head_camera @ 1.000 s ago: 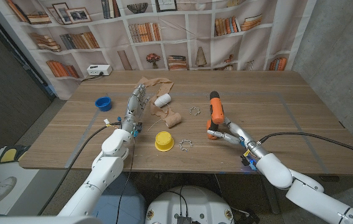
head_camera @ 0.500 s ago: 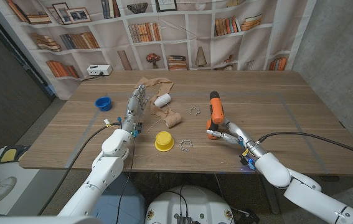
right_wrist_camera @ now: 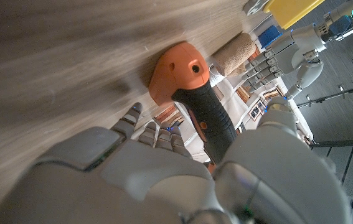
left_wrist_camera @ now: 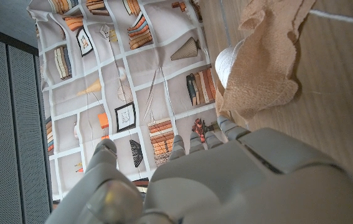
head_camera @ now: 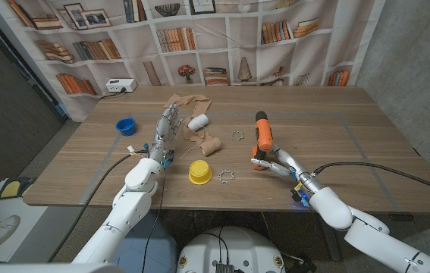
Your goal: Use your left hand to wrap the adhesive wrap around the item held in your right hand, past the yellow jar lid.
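2 hands are working: the right hand is open beside the orange-and-black tool, while the left hand, fingers extended and holding nothing, is held still beside the tan adhesive wrap beyond the yellow jar lid.

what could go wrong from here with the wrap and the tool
1. The wrap lies crumpled with loose folds beside the left hand, so a grab may catch only one fold and drag the roll.
2. The right hand is open beside the orange tool near its base; the tool could tip.
3. The yellow lid lies between the hands and could get knocked.
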`<state>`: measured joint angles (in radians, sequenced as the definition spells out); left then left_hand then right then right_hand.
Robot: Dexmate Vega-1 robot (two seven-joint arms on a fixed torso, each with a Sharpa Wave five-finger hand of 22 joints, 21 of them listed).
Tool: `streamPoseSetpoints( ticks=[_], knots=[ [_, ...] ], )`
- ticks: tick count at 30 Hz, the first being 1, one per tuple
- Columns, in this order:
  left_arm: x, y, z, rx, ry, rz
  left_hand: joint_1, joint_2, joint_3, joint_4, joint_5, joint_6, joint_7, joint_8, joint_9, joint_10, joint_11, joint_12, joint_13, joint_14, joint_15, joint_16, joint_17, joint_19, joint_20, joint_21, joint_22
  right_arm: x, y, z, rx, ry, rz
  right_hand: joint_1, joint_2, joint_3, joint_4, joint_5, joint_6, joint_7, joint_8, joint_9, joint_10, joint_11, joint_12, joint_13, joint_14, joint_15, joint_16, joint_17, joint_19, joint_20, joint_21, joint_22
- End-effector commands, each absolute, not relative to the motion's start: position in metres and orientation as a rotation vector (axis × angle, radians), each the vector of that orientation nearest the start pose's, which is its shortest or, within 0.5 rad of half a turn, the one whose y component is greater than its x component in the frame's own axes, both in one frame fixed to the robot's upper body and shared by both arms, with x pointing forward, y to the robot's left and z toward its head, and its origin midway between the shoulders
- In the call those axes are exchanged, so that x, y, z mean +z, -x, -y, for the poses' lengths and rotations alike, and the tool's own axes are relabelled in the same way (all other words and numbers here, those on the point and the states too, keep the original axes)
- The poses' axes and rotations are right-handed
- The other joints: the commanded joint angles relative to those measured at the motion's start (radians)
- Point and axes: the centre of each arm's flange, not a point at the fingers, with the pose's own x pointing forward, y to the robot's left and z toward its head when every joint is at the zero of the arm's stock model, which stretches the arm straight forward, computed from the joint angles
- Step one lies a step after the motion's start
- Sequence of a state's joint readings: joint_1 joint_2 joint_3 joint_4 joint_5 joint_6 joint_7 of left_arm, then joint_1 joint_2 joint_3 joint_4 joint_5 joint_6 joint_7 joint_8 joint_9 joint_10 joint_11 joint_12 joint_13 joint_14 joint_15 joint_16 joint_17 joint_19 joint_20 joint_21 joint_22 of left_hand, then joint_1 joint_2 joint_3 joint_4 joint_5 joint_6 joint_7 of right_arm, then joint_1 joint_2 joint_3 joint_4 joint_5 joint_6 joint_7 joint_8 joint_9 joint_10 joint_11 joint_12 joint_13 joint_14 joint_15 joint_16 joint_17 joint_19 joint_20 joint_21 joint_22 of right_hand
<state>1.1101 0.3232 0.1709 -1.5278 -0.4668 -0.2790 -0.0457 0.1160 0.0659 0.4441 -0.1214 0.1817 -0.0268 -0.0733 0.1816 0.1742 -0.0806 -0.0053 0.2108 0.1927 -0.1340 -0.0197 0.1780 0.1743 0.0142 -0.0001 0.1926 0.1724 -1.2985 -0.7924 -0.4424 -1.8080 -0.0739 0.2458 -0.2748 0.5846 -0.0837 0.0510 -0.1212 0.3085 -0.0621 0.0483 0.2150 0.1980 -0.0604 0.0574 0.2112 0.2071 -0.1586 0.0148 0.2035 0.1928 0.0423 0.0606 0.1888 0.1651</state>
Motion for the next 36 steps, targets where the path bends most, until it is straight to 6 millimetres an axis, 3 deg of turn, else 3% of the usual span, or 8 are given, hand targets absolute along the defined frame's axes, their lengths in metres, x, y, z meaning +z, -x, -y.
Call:
streamPoseSetpoints(
  ticks=[1, 23, 25, 36],
  knots=[
    [-0.08, -0.597, -0.254, -0.201, 0.113, 0.63, -0.002, 0.009, 0.006, -0.003, -0.003, 0.003, 0.001, 0.002, 0.002, 0.004, -0.003, 0.003, 0.002, -0.004, 0.006, 0.004, 0.003, -0.004, -0.001, 0.0, 0.002, -0.159, -0.515, 0.221, 0.236, 0.687, 0.67, 0.009, 0.009, -0.004, 0.0, 0.007, -0.002, -0.004, 0.003, 0.001, -0.007, -0.015, 0.0, 0.003, 0.002, -0.015, 0.004, 0.003, 0.012, -0.011, 0.002, 0.002],
    [-0.086, -0.592, -0.253, -0.196, 0.12, 0.628, -0.003, 0.009, 0.007, -0.003, -0.003, 0.003, 0.001, 0.002, 0.002, 0.003, -0.002, 0.002, 0.002, -0.004, 0.005, 0.004, 0.003, -0.006, -0.001, 0.0, 0.002, -0.161, -0.514, 0.215, 0.255, 0.645, 0.693, 0.023, 0.023, -0.001, 0.0, 0.006, -0.013, -0.028, -0.005, 0.001, -0.016, -0.048, -0.004, 0.001, -0.003, -0.045, 0.0, 0.002, 0.018, -0.011, 0.001, 0.002],
    [-0.086, -0.591, -0.254, -0.195, 0.119, 0.627, -0.003, 0.009, 0.007, -0.003, -0.003, 0.003, 0.001, 0.002, 0.002, 0.003, -0.002, 0.002, 0.002, -0.004, 0.005, 0.004, 0.003, -0.006, 0.0, 0.0, 0.002, -0.161, -0.515, 0.213, 0.259, 0.653, 0.69, 0.034, 0.034, 0.004, -0.002, 0.006, -0.014, -0.052, -0.006, 0.001, -0.017, -0.079, -0.005, 0.0, 0.009, -0.069, 0.003, 0.002, 0.021, -0.01, 0.0, 0.002],
    [-0.089, -0.591, -0.256, -0.195, 0.12, 0.623, -0.004, 0.009, 0.006, -0.003, -0.003, 0.002, 0.0, 0.002, 0.002, 0.003, -0.001, 0.002, 0.002, -0.005, 0.006, 0.004, 0.003, -0.006, 0.0, 0.0, 0.002, -0.165, -0.519, 0.211, 0.26, 0.629, 0.674, 0.064, 0.054, 0.016, -0.009, 0.004, -0.017, -0.057, -0.008, 0.001, -0.017, -0.079, -0.005, -0.001, 0.056, -0.076, 0.019, 0.001, 0.047, -0.006, 0.005, 0.002]
  ],
)
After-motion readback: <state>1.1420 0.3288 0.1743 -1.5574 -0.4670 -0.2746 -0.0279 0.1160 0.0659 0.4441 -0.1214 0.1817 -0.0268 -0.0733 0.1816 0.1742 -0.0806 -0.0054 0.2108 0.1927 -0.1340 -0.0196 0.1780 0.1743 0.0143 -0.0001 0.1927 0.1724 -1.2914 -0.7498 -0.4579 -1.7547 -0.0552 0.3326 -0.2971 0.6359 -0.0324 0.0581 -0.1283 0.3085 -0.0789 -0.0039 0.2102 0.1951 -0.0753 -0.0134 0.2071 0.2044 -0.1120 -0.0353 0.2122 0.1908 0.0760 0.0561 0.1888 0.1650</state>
